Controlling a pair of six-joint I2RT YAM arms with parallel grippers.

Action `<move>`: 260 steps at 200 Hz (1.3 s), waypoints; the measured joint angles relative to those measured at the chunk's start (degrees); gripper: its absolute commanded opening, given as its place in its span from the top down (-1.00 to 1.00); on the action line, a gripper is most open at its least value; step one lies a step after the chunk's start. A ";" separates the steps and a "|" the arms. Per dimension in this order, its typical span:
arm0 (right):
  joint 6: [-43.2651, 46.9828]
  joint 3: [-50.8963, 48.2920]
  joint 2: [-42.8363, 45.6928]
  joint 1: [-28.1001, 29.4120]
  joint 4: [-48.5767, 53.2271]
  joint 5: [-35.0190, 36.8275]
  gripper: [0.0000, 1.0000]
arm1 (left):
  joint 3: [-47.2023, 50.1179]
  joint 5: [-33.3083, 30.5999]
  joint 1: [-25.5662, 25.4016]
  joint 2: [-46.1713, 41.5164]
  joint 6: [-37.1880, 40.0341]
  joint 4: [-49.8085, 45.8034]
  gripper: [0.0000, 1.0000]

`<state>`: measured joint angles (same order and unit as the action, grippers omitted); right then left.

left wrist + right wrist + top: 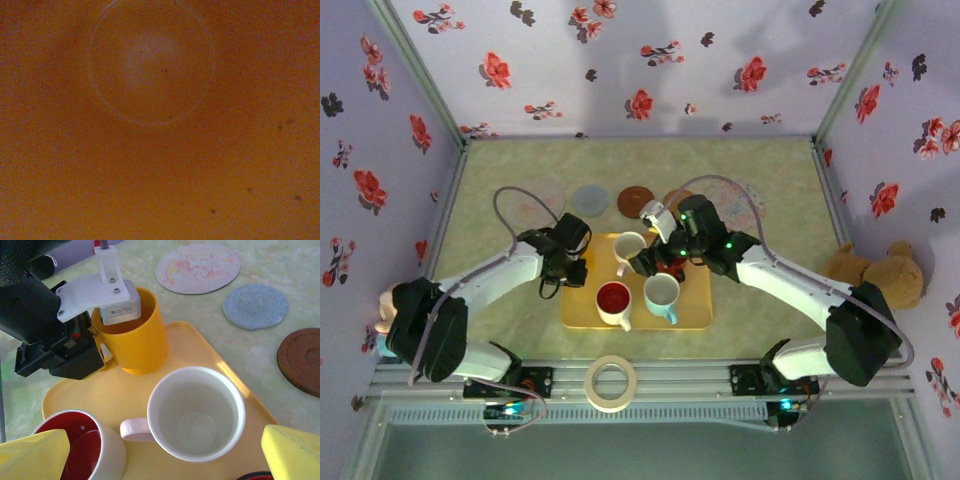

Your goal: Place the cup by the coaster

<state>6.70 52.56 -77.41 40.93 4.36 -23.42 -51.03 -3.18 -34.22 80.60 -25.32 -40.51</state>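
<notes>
A yellow cup (135, 337) stands at the back left of the yellow tray (90, 395). My left gripper (570, 264) is on it: a grey block reaches inside its rim and the black body presses its outer wall by the handle. The left wrist view looks down onto the cup's orange bottom (150, 65). My right gripper (162, 460) hangs open over a white cup (196, 412), one yellow pad (31, 456) on each side. Beyond the tray lie a round patterned coaster (197, 267), a blue-grey coaster (255, 306) and a brown coaster (302, 360).
A cup with a red inside (614, 300) and a light blue cup (661, 293) share the tray's front. A tape roll (611, 383) lies near the front edge. A teddy bear (880, 272) sits at the right wall. Flowered walls close in three sides.
</notes>
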 measured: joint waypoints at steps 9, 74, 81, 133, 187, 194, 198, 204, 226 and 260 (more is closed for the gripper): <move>-0.52 0.96 -0.13 0.00 -0.04 -0.44 -0.99 | -1.22 -0.24 0.00 -0.07 0.00 -0.90 1.00; -4.68 6.88 -3.69 0.00 -0.68 -3.37 -0.99 | -11.04 -3.06 0.00 -0.98 0.04 -5.64 1.00; -5.22 7.48 -4.02 0.00 -0.70 -3.61 -0.99 | -11.76 -3.37 0.02 -0.96 0.04 -6.03 1.00; -9.86 10.67 -5.29 0.00 -4.28 -5.01 -0.99 | -15.96 -5.75 2.23 -0.59 0.26 -8.44 1.00; -12.81 12.96 -7.91 0.02 -6.40 -5.05 -0.99 | -19.28 -7.39 7.13 2.01 3.72 -8.46 1.00; -13.05 13.18 -8.31 0.02 -6.67 -4.87 -0.99 | -19.56 -7.41 7.91 2.25 4.26 -8.37 1.00; -13.22 13.29 -8.55 0.02 -6.82 -4.85 -0.99 | -19.76 -7.41 8.41 2.40 4.66 -8.35 1.00; -13.42 13.40 -8.98 0.04 -7.17 -4.57 -0.99 | -20.00 -7.41 9.11 2.62 5.09 -8.24 1.00; -14.47 13.42 -10.75 0.11 -8.79 -3.13 -0.99 | -20.79 -7.37 11.56 3.78 7.17 -7.19 1.00; -15.82 13.73 -13.70 0.39 -11.32 -0.79 -0.99 | -21.46 -6.75 15.17 6.12 9.51 -5.01 1.00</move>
<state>-9.13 66.28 -91.11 41.32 -6.96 -24.21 -72.49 -9.93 -19.05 86.72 -15.81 -45.52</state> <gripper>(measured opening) 0.996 0.185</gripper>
